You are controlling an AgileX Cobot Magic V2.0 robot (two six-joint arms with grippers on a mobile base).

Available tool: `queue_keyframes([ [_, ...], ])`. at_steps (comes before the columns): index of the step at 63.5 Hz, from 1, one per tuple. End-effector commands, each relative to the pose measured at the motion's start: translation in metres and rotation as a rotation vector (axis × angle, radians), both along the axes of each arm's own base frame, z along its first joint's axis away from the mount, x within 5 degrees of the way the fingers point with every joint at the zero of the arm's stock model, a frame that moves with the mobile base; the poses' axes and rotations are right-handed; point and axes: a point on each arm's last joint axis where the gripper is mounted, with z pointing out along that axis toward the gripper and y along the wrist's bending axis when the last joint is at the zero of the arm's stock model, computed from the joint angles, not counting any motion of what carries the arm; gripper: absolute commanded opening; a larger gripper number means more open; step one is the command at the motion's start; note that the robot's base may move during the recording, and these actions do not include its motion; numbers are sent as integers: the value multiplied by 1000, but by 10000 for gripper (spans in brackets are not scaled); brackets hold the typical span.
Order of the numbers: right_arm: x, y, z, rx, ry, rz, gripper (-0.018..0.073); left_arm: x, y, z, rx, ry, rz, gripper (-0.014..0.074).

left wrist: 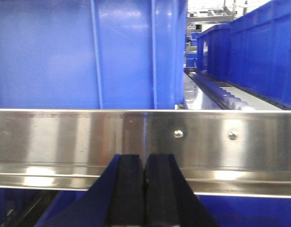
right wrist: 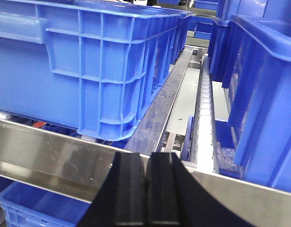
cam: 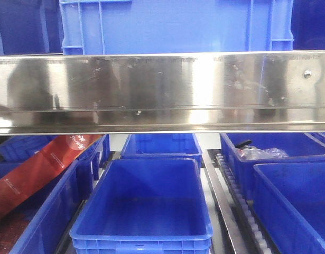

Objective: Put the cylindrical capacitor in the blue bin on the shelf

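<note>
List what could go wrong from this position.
1. Both pincers, left and right, are shut with no capacitor visible, so there may be nothing to place.
2. The steel shelf rail sits close before the left pincer; advancing risks striking it.
3. The empty blue bin lies beneath that rail, cramping access.

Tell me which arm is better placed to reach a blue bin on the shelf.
Right, probably: the right gripper sits above the shelf rail, an open blue bin below it; the left gripper faces the rail head-on.

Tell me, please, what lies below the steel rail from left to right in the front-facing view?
Red package → empty blue bin → roller track → right blue bin.
</note>
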Motion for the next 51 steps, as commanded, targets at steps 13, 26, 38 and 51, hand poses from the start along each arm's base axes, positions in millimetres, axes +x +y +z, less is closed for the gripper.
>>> queue_keyframes([
  [13,0,-1,3,-2,-32,-8,-154,0,-1,2,-2,-22,-11,-111],
  [26,0,-1,3,-2,-32,-8,-154,0,-1,2,-2,-22,-11,-111],
  [38,0,-1,3,-2,-32,-8,-154,0,-1,2,-2,-22,-11,-111],
  [51,0,0,4,25,-40,-5,-154,0,-1,2,-2,-22,-11,-111],
])
